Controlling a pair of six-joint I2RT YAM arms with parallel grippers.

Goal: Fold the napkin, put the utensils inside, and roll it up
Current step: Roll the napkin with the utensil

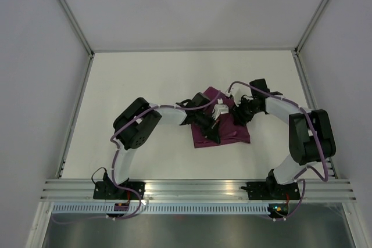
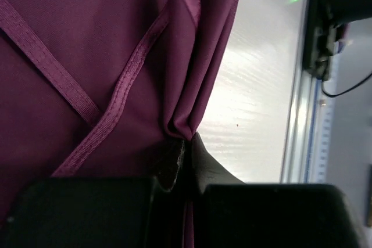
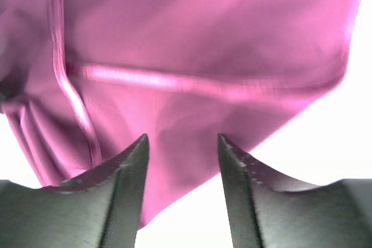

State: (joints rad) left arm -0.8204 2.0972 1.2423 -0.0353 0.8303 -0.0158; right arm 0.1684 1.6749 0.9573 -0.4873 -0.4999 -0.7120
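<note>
Two grippers meet over the napkin (image 1: 229, 135) near the middle of the table (image 1: 145, 79). At its six o'clock edge the left gripper (image 2: 187, 146) clamps a fold, likely anchoring it; at two o'clock the right gripper (image 3: 182, 143) hovers, fingers apart, empty.

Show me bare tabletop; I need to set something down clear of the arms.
Bare: the white tabletop between the shiny purple cloth napkin and the back wall, and the strip between napkin and the front aluminium rail. Crowded: mid-table, where left gripper and right gripper meet over it.
</note>
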